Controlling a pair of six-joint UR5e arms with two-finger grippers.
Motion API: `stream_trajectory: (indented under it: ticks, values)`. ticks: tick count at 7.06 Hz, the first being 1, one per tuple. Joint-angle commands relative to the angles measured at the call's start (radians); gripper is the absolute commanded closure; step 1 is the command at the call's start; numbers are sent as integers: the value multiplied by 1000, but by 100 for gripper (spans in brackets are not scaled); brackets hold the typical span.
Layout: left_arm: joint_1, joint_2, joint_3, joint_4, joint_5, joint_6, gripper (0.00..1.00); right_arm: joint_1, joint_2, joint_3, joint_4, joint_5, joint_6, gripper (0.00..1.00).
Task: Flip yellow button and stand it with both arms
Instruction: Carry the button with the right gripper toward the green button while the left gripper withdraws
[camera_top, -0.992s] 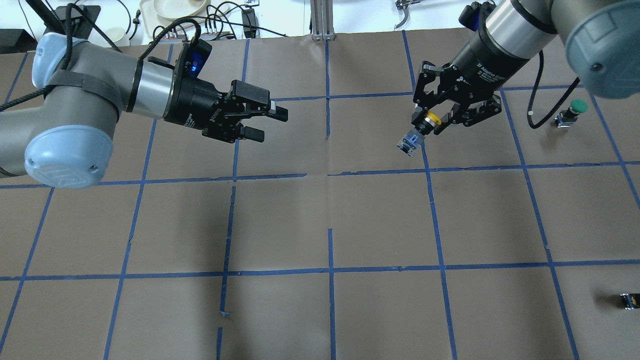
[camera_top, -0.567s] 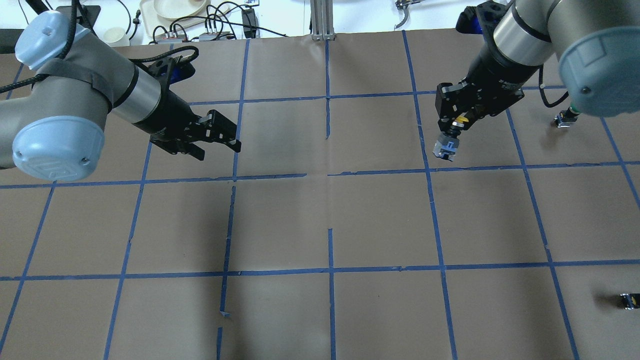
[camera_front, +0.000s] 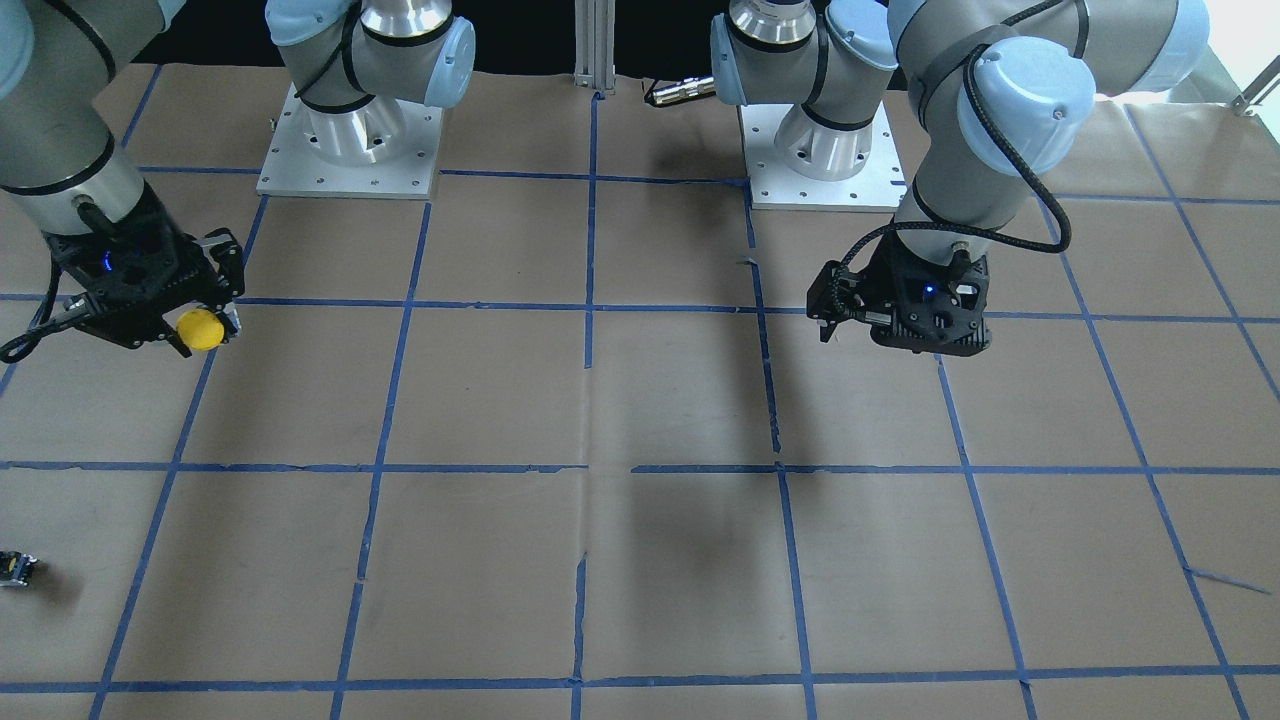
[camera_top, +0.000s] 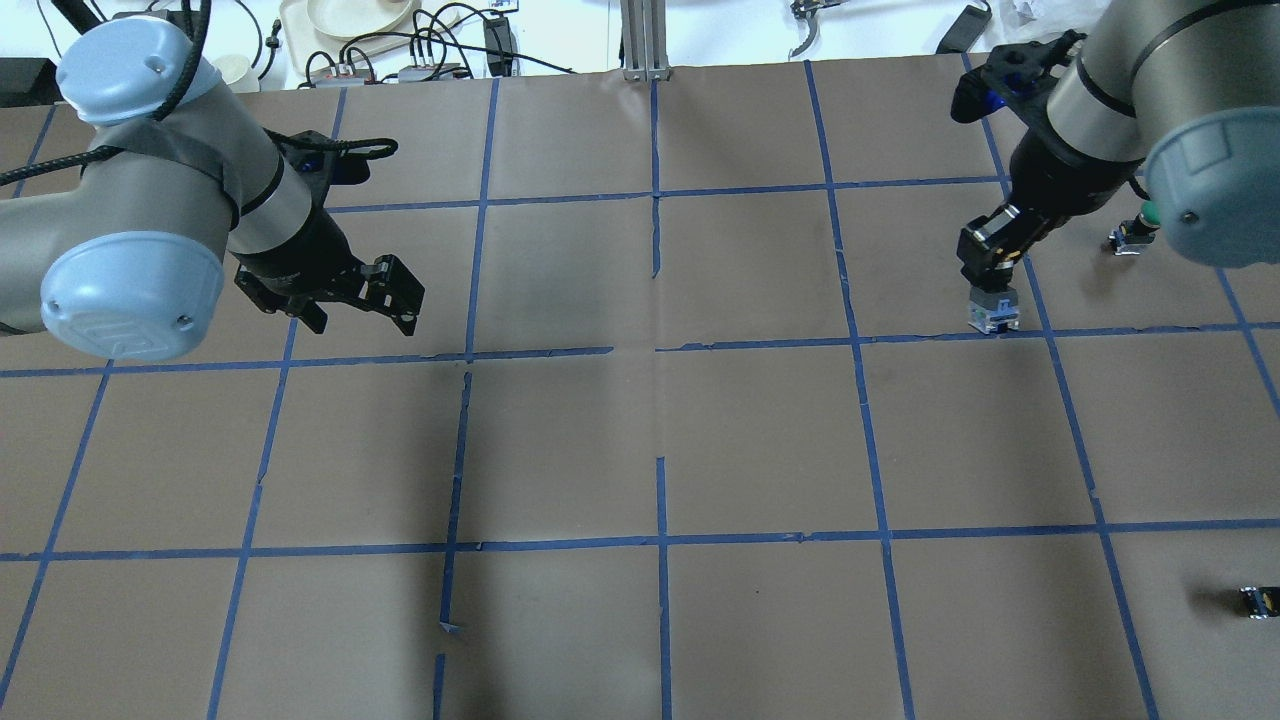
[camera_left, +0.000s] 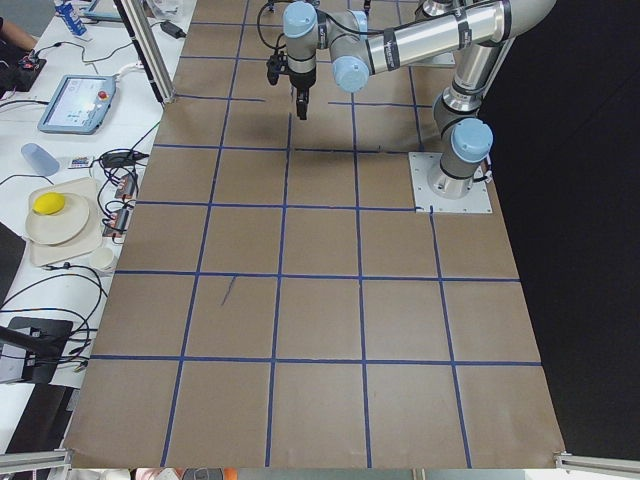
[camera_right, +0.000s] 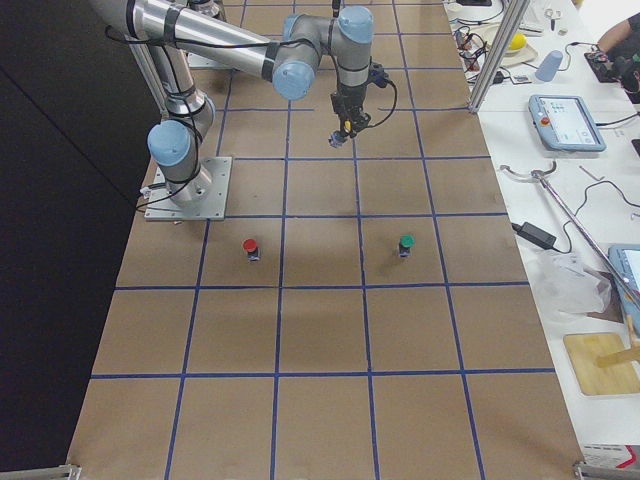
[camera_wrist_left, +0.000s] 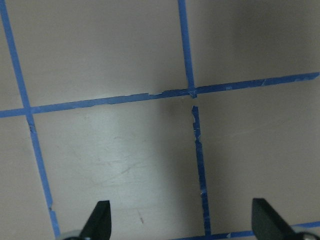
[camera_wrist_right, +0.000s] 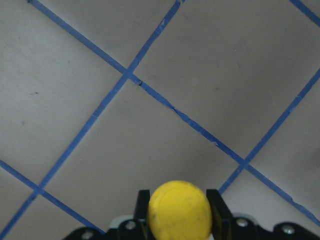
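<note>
The right pincer (camera_wrist_right: 178, 200) is pinching the yellow button (camera_front: 200, 329). Its two black fingers (camera_wrist_right: 216, 205) press on either side, just under the cap. The cap is a smooth, glossy, round yellow dome. The short body is blocky grey plastic with a blue part, and in the overhead view it sticks out past the fingertips toward 6 o'clock. In that view the button is between 2 and 3 o'clock from the middle of the tabletop (camera_top: 760, 440), just above a line of blue tape (camera_top: 940, 337). The body is held clear of the surface.

The right arm (camera_top: 1100, 110) is silver-grey metal with a light-blue joint cap and reaches in from 1 o'clock.

The left pincer (camera_wrist_left: 182, 225) is spread wide and holds nothing; its two dark fingertips stand far apart over the paper. In the overhead view it hangs between 9 and 10 o'clock from the middle, at the end of the left arm (camera_top: 170, 200), which has a black braided cable along it.

The tabletop is covered in matte brown paper, creased at the seams and marked into squares by the tape, which is frayed in places. A green button (camera_right: 405, 243) stands at 3 o'clock from the right pincer. In the right side view a red button (camera_right: 250, 246) stands at 9 o'clock from the green one. In the overhead view the red button stands at 4 o'clock near the edge.
</note>
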Motion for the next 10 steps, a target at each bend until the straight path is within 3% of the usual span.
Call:
stream_trajectory:
  ticks: [1,2,3,4,6,8,10]
  values:
    - [-21,0,190,-90,-66,-35,0,-166,0,78,-89,-2,-338,90]
    - [-28,-6,246,-204,-69,-55,0,-276,6,89,-90,8,-536,90]
    - [-26,6,250,-228,-68,-101,0,-392,13,103,-78,72,-725,91]
    - [-22,-6,274,-239,-65,-104,0,-471,13,138,-74,191,-907,90]
    - [-34,9,280,-306,-13,-111,0,-539,11,169,-73,294,-1212,90]
    - [-45,16,286,-369,-98,-106,0,-629,41,171,-1,359,-1522,90]
    - [-44,-4,302,-366,-83,-108,0,-691,133,160,62,387,-1758,89]
